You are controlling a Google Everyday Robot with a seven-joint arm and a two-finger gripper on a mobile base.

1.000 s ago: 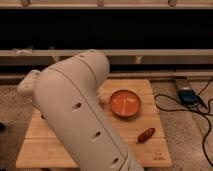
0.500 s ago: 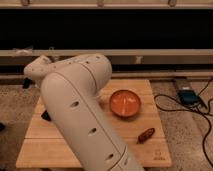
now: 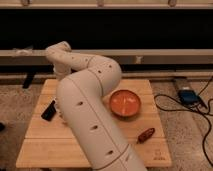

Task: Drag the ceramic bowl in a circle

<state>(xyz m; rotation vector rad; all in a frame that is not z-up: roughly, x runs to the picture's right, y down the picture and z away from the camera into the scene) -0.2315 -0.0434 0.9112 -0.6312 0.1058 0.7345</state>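
Observation:
The ceramic bowl [image 3: 125,103] is round, shallow and orange-red. It sits upright on the wooden board [image 3: 45,145], right of centre. My white arm [image 3: 87,115] rises from the bottom of the view, bends at an elbow at the upper left and covers the board's middle. My gripper is hidden behind this arm. A separate black object lies at the arm's left, flat on the board. It is well to the left of the bowl and apart from it.
A small red-brown object [image 3: 145,135] lies on the board in front of the bowl to the right. A blue device [image 3: 188,95] and black cables lie on the floor at the right. A dark wall with a grey rail [image 3: 165,56] runs behind the board.
My arm's elbow has risen and moved right. The black object at the arm's left has come into view. The bowl has not moved.

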